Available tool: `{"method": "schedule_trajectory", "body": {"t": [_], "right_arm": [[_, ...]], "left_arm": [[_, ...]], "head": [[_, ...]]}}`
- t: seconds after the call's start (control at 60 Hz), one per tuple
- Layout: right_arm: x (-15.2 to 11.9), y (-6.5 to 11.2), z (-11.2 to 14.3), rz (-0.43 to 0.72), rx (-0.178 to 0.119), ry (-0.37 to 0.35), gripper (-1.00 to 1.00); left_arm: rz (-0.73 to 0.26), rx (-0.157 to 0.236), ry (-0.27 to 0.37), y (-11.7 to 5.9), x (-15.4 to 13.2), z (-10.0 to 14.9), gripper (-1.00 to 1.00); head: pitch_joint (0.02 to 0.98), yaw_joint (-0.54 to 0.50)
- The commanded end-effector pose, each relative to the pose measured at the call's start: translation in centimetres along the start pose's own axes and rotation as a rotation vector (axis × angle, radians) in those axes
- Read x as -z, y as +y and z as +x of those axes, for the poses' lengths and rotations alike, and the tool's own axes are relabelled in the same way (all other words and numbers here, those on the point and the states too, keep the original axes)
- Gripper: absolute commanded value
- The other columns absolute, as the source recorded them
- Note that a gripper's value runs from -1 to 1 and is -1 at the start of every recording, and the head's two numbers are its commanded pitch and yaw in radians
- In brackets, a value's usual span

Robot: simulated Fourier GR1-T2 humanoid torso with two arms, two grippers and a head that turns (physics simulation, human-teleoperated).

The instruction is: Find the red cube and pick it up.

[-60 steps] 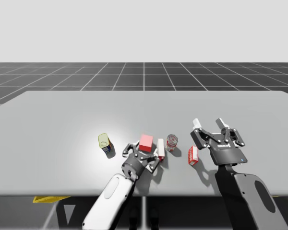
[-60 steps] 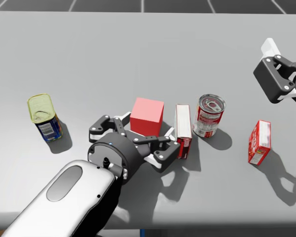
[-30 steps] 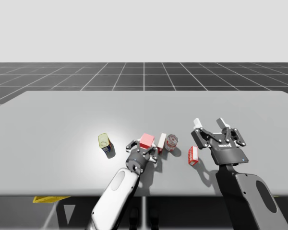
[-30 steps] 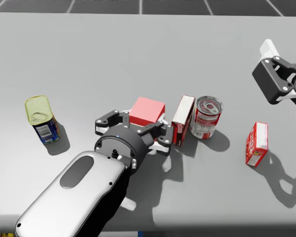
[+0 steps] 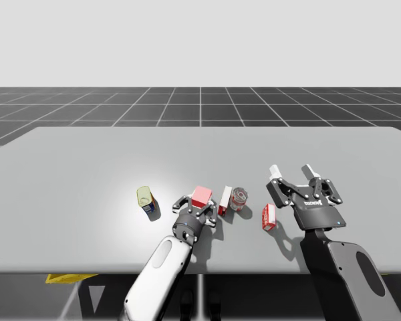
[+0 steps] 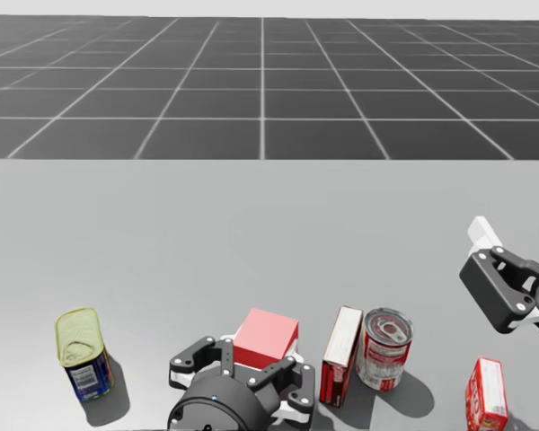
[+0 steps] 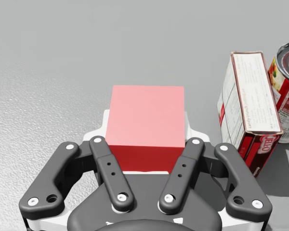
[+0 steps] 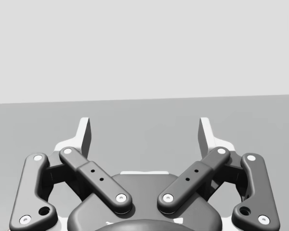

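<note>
Your left wrist view shows left gripper (image 7: pixel 147 124) pinching red cube (image 7: pixel 147 113) from both sides, box (image 7: pixel 245 106) just beside it, your high view adds right gripper (image 5: pixel 291 171) spread, well apart, cube toward the table (image 5: pixel 87 160) near edge, wide surface beyond.

A tilted box (image 6: pixel 341 355) (can (image 6: pixel 384 348) just beyond it) crowds the cube's (image 6: pixel 266 338) right; its left and the bench (image 6: pixel 251 233) ahead lie open.

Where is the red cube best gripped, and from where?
Take the red cube by its two opposite side faces, from the near side, as my left gripper does: they are parallel, and the leaning red-and-white box stands close beside one.
</note>
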Motion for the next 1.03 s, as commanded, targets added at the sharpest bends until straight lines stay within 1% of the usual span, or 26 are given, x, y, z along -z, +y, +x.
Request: {"method": "schedule_trajectory", "body": {"t": [0.017,0.117,0.167,0.233,0.317,0.367,0.383,0.433,0.467,0.533,0.567,0.65,0.733,0.75,0.817,0.9,0.933,1.0,1.017,1.033], "right_arm": [[0.0,0.0,0.0,-0.001,-0.001,0.000,-1.00],[0.0,-0.1,0.0,-0.001,-0.001,0.000,-1.00],[0.0,-0.1,0.0,-0.001,-0.001,-0.001,-1.00],[0.0,-0.1,-0.1,-0.003,-0.002,-0.001,-1.00],[0.0,-0.2,-0.1,-0.003,-0.003,-0.002,-1.00],[0.1,-0.2,-0.1,-0.004,-0.004,-0.002,-1.00],[0.1,-0.2,-0.1,-0.005,-0.004,-0.003,-1.00],[0.1,-0.2,-0.1,-0.006,-0.007,-0.007,-1.00],[0.1,-0.2,-0.1,-0.005,-0.008,-0.012,-1.00],[0.1,-0.2,-0.1,-0.005,-0.011,-0.016,-1.00],[0.1,-0.2,-0.1,-0.005,-0.014,-0.017,-1.00],[0.1,-0.3,-0.1,-0.004,-0.013,-0.017,-1.00],[0.1,-0.3,-0.1,-0.002,-0.013,-0.018,-1.00],[0.1,-0.3,-0.1,0.000,-0.013,-0.019,-1.00],[0.1,-0.4,-0.1,0.001,-0.017,-0.023,-1.00],[0.1,-0.5,0.0,0.000,-0.013,-0.027,-1.00],[0.1,-0.5,0.0,0.001,-0.010,-0.027,-1.00],[0.0,-0.5,0.0,0.001,-0.006,-0.017,-1.00],[-0.2,-0.5,0.1,-0.001,-0.005,-0.002,-1.00],[-0.2,-0.5,0.1,-0.010,-0.001,-0.008,-1.00]], "left_arm": [[-0.097,0.019,0.054,-0.4,0.0,-1.6,1.00],[-0.101,0.021,0.056,-0.5,0.0,-1.6,0.99],[-0.102,0.021,0.056,-0.5,0.0,-1.6,0.99],[-0.097,0.027,0.034,-0.5,-0.1,-0.8,1.00],[-0.095,0.034,-0.016,-0.3,-0.7,1.3,1.00],[-0.094,0.036,-0.034,-0.1,-1.0,2.1,1.00],[-0.091,0.039,-0.052,0.0,-1.2,3.0,1.00],[-0.092,0.035,-0.067,0.2,-1.5,3.8,1.00],[-0.082,0.033,-0.094,0.5,-1.7,5.0,1.00],[-0.083,0.030,-0.116,0.8,-2.0,6.3,1.00],[-0.076,0.039,-0.137,1.0,-2.2,7.3,1.00],[-0.070,0.042,-0.168,1.3,-2.6,9.0,1.00],[-0.065,0.044,-0.196,1.5,-2.9,10.6,1.00],[-0.062,0.050,-0.213,1.4,-3.1,11.4,1.00],[-0.055,0.058,-0.246,1.5,-3.5,12.8,1.00],[-0.039,0.064,-0.299,1.4,-4.1,14.9,1.00],[-0.037,0.054,-0.327,1.3,-4.6,16.0,1.00],[-0.040,0.043,-0.352,1.3,-5.1,17.1,1.00],[-0.042,0.035,-0.373,1.2,-5.4,17.8,1.00],[-0.042,0.034,-0.380,1.2,-5.6,18.1,1.00]], "head": [[0.496,-0.01],[0.454,-0.01],[0.448,-0.02],[0.442,-0.02],[0.434,-0.02],[0.430,-0.02],[0.426,-0.02],[0.421,-0.02],[0.416,-0.02],[0.411,-0.02],[0.409,-0.02],[0.403,-0.02],[0.399,-0.02],[0.397,-0.02],[0.395,-0.02],[0.390,-0.02],[0.388,-0.02],[0.386,-0.02],[0.386,-0.02],[0.386,-0.02]]}}
